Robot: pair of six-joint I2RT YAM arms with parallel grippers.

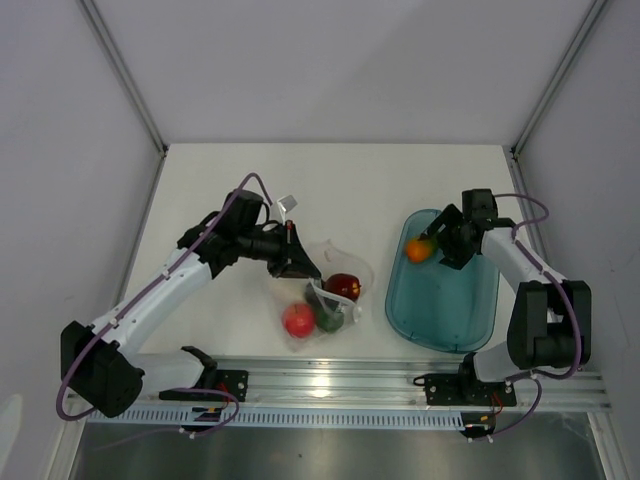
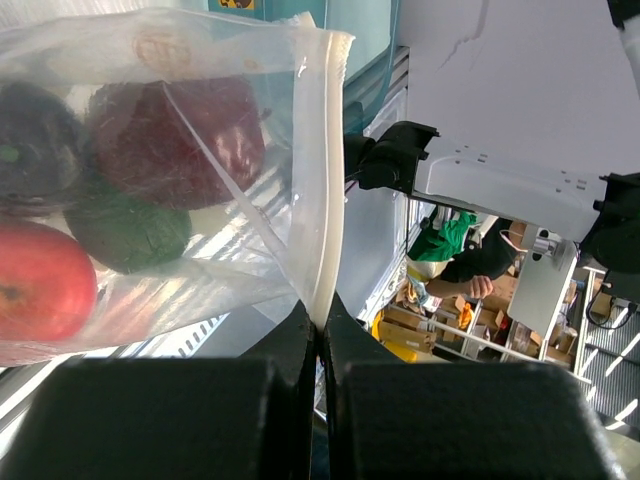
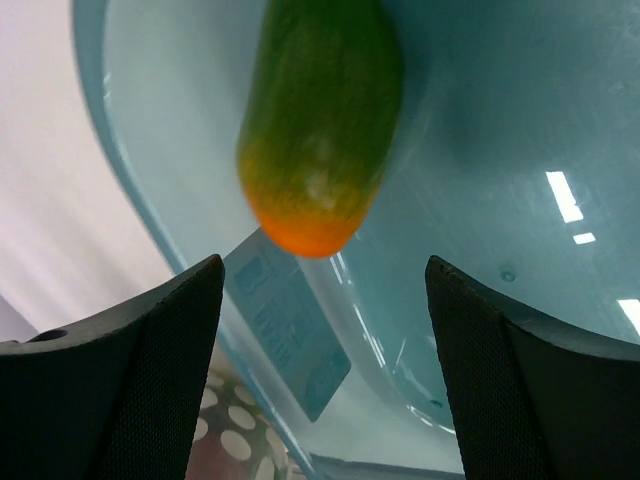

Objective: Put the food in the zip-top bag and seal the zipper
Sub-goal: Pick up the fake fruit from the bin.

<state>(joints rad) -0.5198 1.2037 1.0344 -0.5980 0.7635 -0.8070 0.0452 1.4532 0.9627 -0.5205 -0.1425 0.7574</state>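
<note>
Food is found in two places. A red tomato (image 1: 298, 320), a green piece (image 1: 330, 318), a dark red piece (image 1: 344, 286) and a dark purple piece (image 2: 35, 145) are packed close together inside the zip-top bag (image 1: 330, 255). The bag lies crumpled on the white table (image 1: 350, 190), between the two arms and near the metal rail (image 1: 350, 385) at the front edge. One orange-and-green piece (image 1: 419, 249) lies in the teal tray (image 1: 470, 320), at its far left end and close against the curved wall. The tray is set to the right of the bag, apart from it.

The left gripper (image 2: 320, 335) is pressed together on the end of the zipper (image 2: 325, 170), and the pale strip is seen rising straight out from between the dark fingers (image 2: 200, 410). Whether the strip is sealed along its length cannot be told. The bag's film is stretched over the four pieces beside the strip.

The right gripper (image 3: 322, 270) is spread wide over the tray's far left end. Its fingers (image 3: 130, 360) are held on either side of the orange-and-green piece, and neither is seen touching it. The tray's rim and a label (image 3: 285, 320) on its wall are seen just beyond the piece's orange tip.
</note>
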